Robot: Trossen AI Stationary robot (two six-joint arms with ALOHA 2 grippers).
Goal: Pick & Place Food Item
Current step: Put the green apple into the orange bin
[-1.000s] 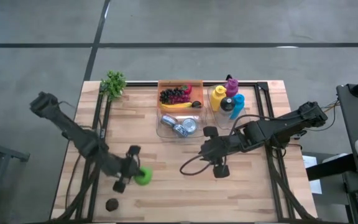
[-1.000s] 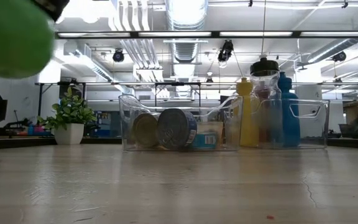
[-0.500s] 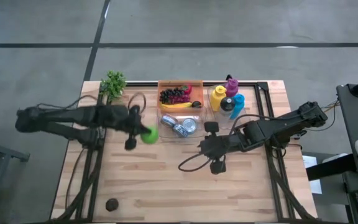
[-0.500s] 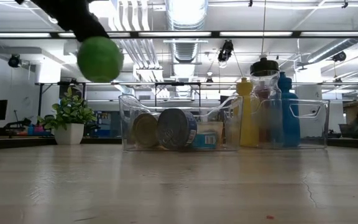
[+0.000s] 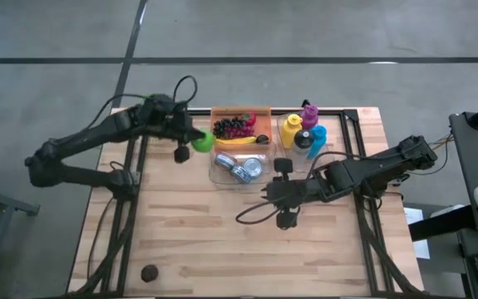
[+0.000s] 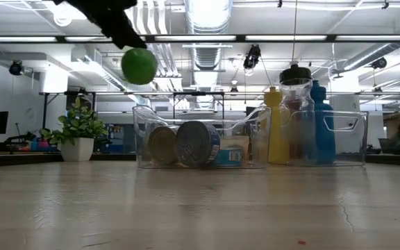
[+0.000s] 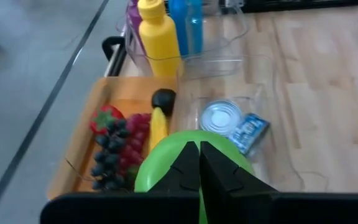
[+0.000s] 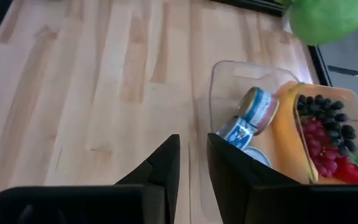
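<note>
Landmark: orange fruit tray (image 5: pixel 241 114) at far table edge; all places given rel. to it.
L gripper (image 5: pixel 191 141): pinching green apple (image 5: pixel 203 140), held in air just beside tray's left edge; we see the fingers (image 7: pixel 191 168) clamped over the apple top.
Apple (image 6: pixel 139 66): well above table height, above the clear can bin (image 5: pixel 219 169) that sits in front of tray.
Tray contents: grapes (image 7: pixel 110 155), banana (image 7: pixel 158 127), strawberry (image 7: pixel 103 118); little bare floor.
R gripper (image 5: pixel 282 193): idle, in front of tray beyond can bin; fingers nearly together, holding nothing.
Step, our call: carry apple over tray, then release.
How to do well: we'd centre over tray, drop low before letting go; apple likely rolls off grapes if released high.
</note>
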